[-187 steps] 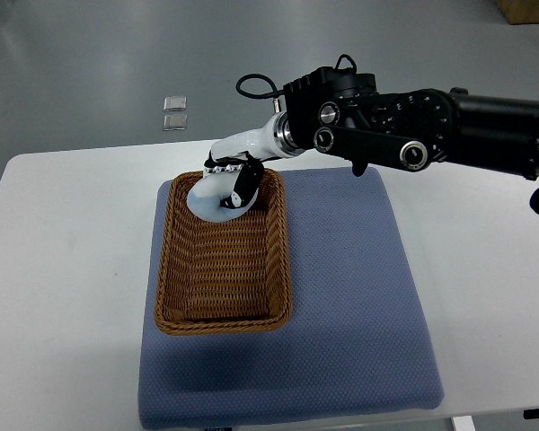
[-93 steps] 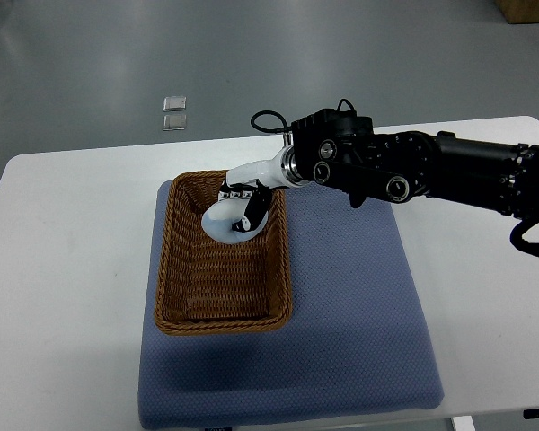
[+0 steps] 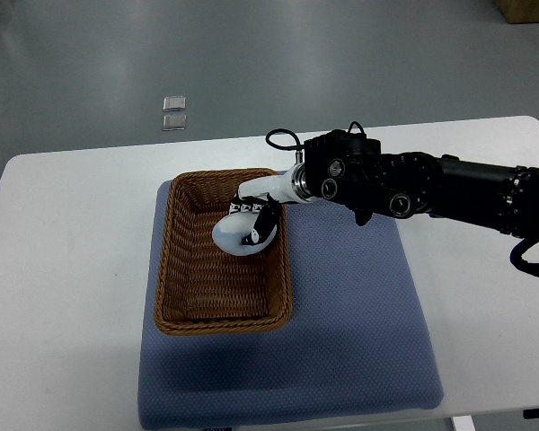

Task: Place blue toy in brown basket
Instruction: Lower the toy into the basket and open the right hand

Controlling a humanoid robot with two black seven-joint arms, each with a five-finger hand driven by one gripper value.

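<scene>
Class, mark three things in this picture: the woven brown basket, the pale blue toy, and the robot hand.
Woven brown wicker basket (image 3: pixel 175 260): top view, on its left wall.
Pale blue rounded toy (image 3: pixel 234 238): top view, on its visible lower left surface.
White right robot hand (image 3: pixel 251 215): top view, middle of the hand over the toy.
</scene>
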